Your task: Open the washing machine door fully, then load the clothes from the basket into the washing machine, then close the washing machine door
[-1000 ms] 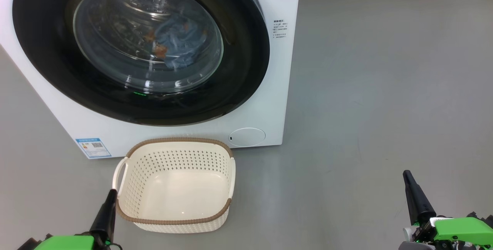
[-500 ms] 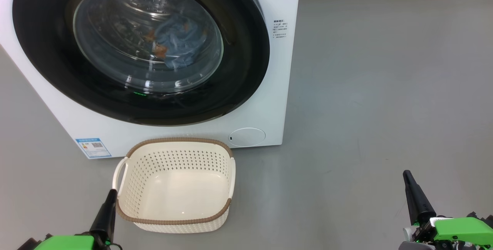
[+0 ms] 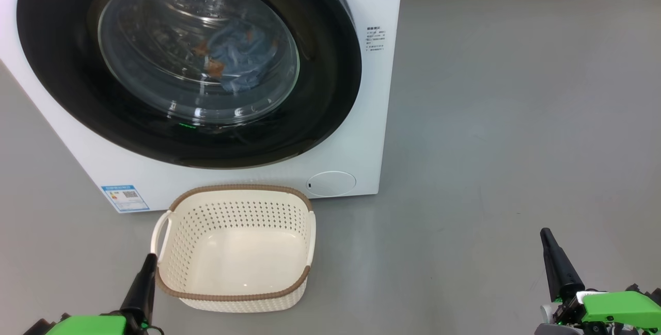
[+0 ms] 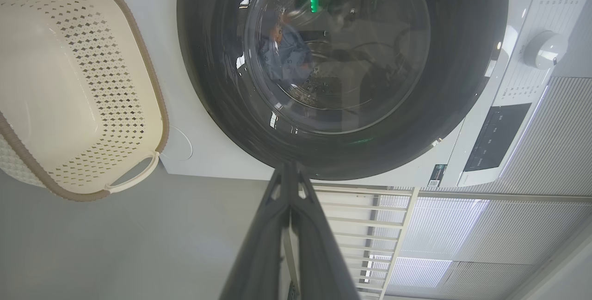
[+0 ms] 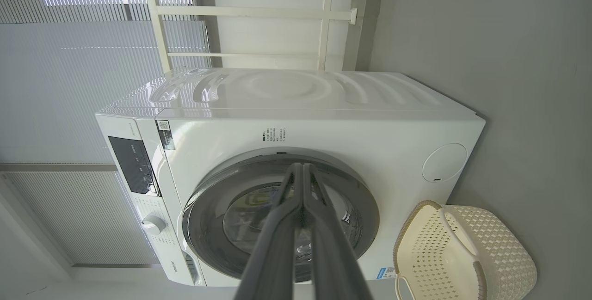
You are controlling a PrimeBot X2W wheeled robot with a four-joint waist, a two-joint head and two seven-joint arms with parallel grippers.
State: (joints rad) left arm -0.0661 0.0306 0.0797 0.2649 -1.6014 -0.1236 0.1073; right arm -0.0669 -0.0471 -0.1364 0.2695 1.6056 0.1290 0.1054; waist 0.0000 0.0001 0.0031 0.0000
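We judge it done: clothes (image 3: 235, 60) behind the closed washing machine door (image 3: 321, 92), basket (image 3: 237, 189) empty (left hand (image 3: 151, 257), right hand (image 3: 545, 233): fingers together, empty).

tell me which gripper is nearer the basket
Left. The left gripper sits just beside the near left corner of the basket; the right gripper is far off to its right.

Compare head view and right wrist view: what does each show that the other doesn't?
Head view: the clothes seen through the washing machine door, and the left gripper. Right wrist view: control panel, dial, the washing machine top, window blinds. Both: the shut door, the basket, round white cap, right gripper with fingers together.
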